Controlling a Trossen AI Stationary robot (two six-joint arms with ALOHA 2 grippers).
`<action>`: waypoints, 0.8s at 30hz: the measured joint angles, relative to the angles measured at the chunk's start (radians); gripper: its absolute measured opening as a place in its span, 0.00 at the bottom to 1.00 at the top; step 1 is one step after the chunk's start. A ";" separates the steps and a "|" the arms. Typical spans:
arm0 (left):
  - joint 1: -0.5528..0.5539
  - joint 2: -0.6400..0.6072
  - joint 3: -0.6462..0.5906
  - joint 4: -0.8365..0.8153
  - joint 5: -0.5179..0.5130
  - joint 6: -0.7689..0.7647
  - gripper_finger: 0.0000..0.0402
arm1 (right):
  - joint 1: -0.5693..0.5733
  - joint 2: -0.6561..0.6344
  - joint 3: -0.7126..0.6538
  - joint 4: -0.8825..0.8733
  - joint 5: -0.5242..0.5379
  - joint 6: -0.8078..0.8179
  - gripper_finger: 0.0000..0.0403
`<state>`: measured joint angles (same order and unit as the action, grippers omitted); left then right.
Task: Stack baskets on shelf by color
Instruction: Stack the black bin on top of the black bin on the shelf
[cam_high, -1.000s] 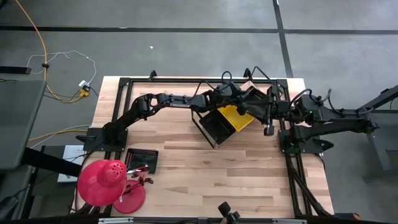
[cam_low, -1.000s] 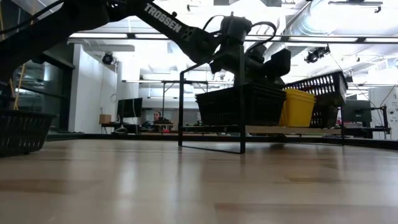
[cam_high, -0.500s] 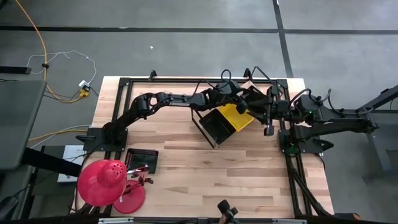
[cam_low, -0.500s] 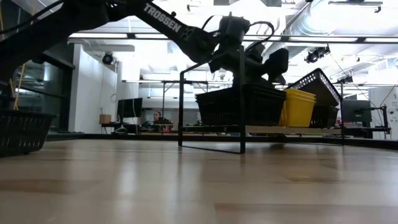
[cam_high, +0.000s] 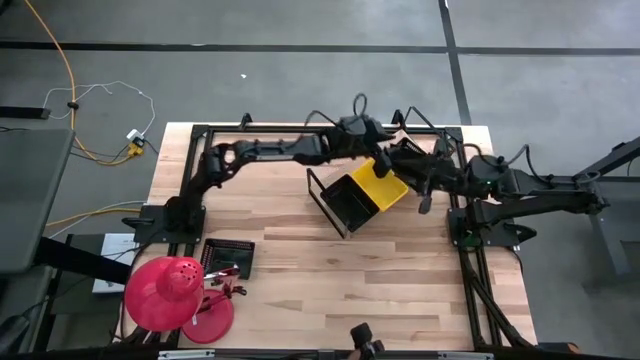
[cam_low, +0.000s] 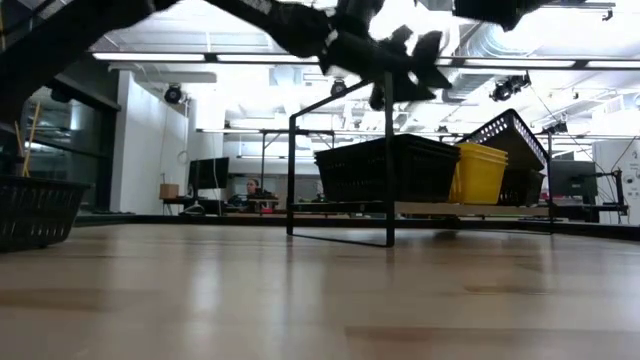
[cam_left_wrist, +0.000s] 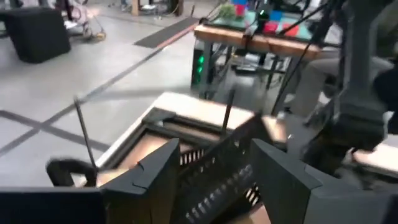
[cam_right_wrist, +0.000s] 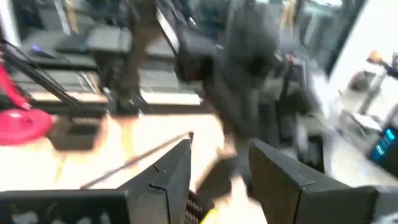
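Note:
The shelf (cam_high: 318, 192) stands at the table's far middle; its wooden board (cam_low: 500, 209) shows in the low view. A black basket (cam_low: 385, 168) and a yellow basket (cam_low: 480, 172) sit side by side on it. A second black basket (cam_low: 512, 140) leans tilted against the yellow one's right side. My left gripper (cam_low: 422, 62) hangs open above the shelf, with that tilted basket's mesh (cam_left_wrist: 217, 171) showing below and beyond its fingers. My right gripper (cam_high: 425, 203) is moving, part open, high above the shelf's right end.
Another black basket (cam_high: 230, 258) lies near the table's front left, with a red dome (cam_high: 165, 293) and a red disc (cam_high: 210, 318) beside it. The black table frame (cam_high: 465, 240) runs along the right edge. Bare wood lies in front of the shelf.
My left gripper has opened and let go of the tilted black basket, then risen well above the shelf. The basket has settled a little lower and stays leaning against the yellow one.

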<state>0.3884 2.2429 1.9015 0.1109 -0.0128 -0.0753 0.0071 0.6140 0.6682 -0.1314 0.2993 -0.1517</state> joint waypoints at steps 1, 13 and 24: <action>0.007 -0.027 0.001 -0.028 0.019 0.000 0.46 | 0.000 0.000 0.000 -0.023 0.019 0.016 0.37; 0.017 -0.373 -0.240 -0.019 0.036 0.082 0.04 | 0.000 0.000 -0.012 -0.368 0.400 0.295 0.23; -0.063 -0.651 -0.872 0.577 0.056 0.000 0.00 | 0.090 0.000 -0.185 -0.286 0.656 0.493 0.01</action>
<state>0.3251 1.5916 1.0291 0.6884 0.0430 -0.0754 0.0970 0.6136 0.4830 -0.4173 0.9557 0.3408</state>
